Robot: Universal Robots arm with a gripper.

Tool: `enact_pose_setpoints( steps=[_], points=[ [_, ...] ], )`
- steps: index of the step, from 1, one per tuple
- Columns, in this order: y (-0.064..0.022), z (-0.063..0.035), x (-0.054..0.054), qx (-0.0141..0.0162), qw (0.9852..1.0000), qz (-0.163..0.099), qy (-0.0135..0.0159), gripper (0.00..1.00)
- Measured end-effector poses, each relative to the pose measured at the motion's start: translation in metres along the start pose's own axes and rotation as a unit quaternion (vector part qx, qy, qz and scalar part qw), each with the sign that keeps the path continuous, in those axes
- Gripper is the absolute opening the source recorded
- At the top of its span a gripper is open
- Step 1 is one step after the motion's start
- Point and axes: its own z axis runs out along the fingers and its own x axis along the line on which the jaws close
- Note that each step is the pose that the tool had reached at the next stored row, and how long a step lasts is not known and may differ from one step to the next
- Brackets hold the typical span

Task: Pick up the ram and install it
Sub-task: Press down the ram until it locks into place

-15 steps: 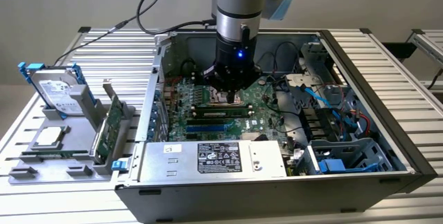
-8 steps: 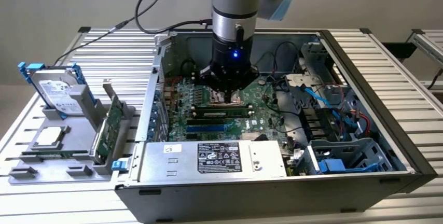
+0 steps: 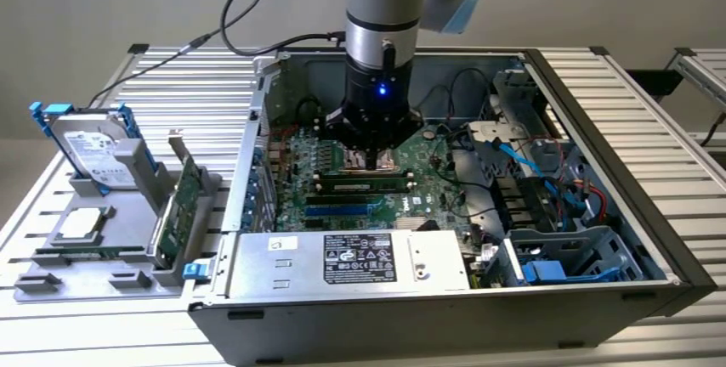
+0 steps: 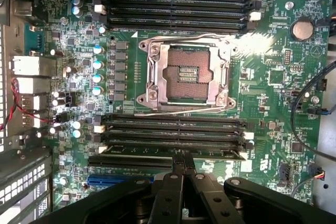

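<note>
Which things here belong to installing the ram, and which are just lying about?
Belong to the job:
gripper, shut
ram, at the slots beneath the gripper
memory slots
motherboard

Just lying about:
hard drive, on the stand at the exterior view's left
expansion card, upright beside it
power supply
processor socket
blue cables

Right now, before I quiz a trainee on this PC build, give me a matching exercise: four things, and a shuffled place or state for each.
1. gripper
2. drive
3. socket
4. power supply

a. labelled metal box along the case wall nearest the exterior camera
b. shut, above the motherboard
c. upright in the grey rack outside the case
d. empty, between two banks of slots

Pairs: 1-b, 2-c, 3-d, 4-a
</note>
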Motion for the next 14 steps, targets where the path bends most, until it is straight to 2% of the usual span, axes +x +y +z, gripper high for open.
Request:
enact_pose_setpoints(
  steps=[7,14],
  points=[
    [-0.0040,0.0000,0.0017,0.0000,0.9999,0.011,0.0000,0.11],
    [-0.0043,0.0000,0.0019,-0.0001,0.9999,0.011,0.0001,0.11]
  ],
)
